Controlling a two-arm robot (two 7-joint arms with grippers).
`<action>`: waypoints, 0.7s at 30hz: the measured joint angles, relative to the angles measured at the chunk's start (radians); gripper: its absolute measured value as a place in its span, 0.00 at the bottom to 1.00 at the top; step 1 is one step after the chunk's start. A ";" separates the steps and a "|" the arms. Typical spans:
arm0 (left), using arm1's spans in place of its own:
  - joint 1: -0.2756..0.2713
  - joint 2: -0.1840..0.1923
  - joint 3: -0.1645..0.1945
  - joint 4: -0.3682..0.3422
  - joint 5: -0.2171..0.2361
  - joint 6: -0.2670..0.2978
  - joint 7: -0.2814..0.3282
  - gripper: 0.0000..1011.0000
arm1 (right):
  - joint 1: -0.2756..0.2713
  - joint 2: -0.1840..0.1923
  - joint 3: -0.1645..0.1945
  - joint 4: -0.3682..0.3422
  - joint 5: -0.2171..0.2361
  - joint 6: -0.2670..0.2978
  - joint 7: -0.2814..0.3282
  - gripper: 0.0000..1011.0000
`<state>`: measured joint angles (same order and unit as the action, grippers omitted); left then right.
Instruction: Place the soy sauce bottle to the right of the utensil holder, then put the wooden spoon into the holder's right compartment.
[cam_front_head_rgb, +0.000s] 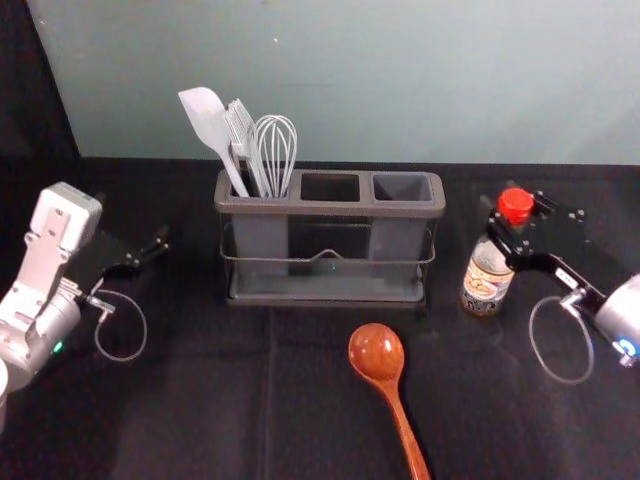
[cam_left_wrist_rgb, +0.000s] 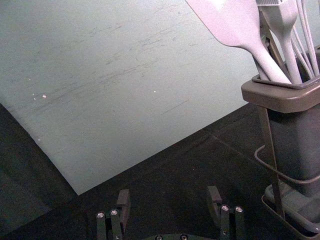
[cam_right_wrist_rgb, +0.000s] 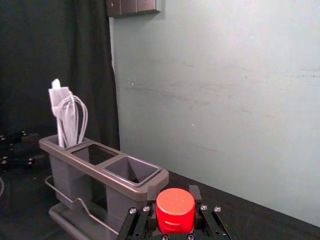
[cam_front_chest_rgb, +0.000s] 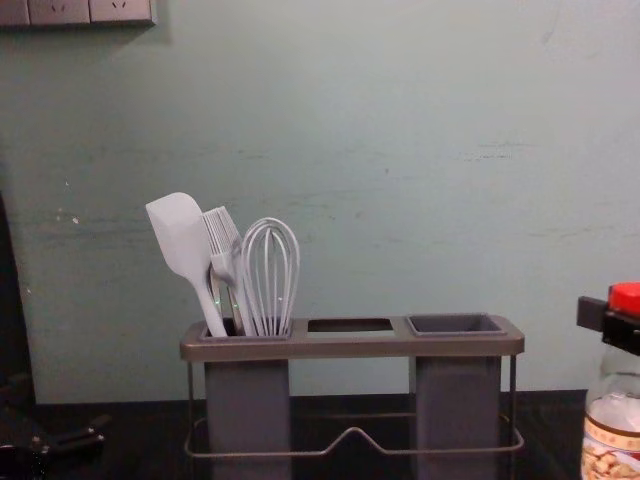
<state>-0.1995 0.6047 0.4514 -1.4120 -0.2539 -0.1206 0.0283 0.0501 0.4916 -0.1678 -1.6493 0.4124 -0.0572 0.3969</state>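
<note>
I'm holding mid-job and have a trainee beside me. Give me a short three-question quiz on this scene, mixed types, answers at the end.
1. Open question: What is the right tool gripping?

2. Multiple choice: Which compartment of the utensil holder has the whisk in it?
(a) left
(b) middle
(c) right

3. True or false: The wooden spoon lies on the table, in front of the utensil holder.

Key: 1. the bottle; 2. a; 3. true

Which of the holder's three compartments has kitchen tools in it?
The left compartment: spatula, brush and whisk stand there; nothing pokes from the middle or right.
</note>
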 joint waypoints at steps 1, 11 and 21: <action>0.000 0.000 0.000 0.000 0.000 0.000 0.000 0.99 | 0.013 -0.007 -0.005 0.014 -0.002 0.002 0.000 0.38; 0.000 0.000 0.000 0.000 0.000 0.000 0.000 0.99 | 0.084 -0.049 -0.032 0.103 -0.009 -0.003 0.000 0.38; 0.000 0.000 0.000 0.000 0.000 0.000 0.000 0.99 | 0.143 -0.083 -0.050 0.180 -0.032 -0.023 -0.003 0.38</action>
<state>-0.1995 0.6047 0.4514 -1.4120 -0.2539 -0.1205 0.0283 0.1931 0.4087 -0.2175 -1.4694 0.3806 -0.0798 0.3941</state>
